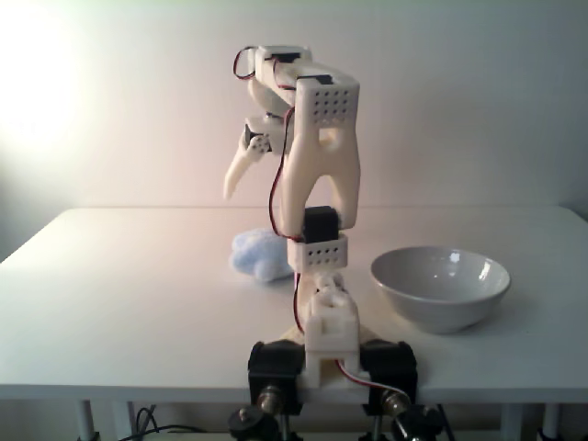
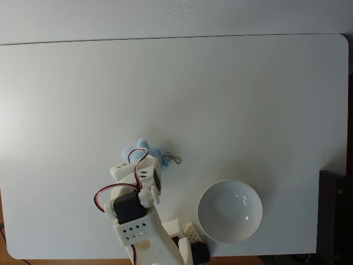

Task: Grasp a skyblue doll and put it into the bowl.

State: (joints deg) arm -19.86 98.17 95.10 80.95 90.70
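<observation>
- We hold our white printed-plastic gripper [image 1: 241,175] raised in the air, its long tapered finger pointing down; in the front fixed view it hangs well above the tabletop and touches nothing.
- The jaws are spread, though only one finger shows clearly from the front, and from above the wrist covers the tips.
- The small, fluffy, pale skyblue doll [image 1: 260,254] lies on the tabletop below the gripper, slightly to its right in the front view. From above, its lobes [image 2: 136,150] peek out from under the wrist, and its small metal keychain clip [image 2: 172,159] trails off to the right.
- We judge this pose to be a line-up over the plush before a descent; the grasp is not yet made.
- The plush looks soft and should squash under the jaws; the thin clip seems a poor place to pinch.
- The wide, shallow, glossy white-grey ceramic bowl [image 1: 441,287] [image 2: 230,210] stands empty, well to the right of the gripper and nearer the arm's base.
- The smooth, matte white tabletop [image 2: 231,105] carries them.
</observation>
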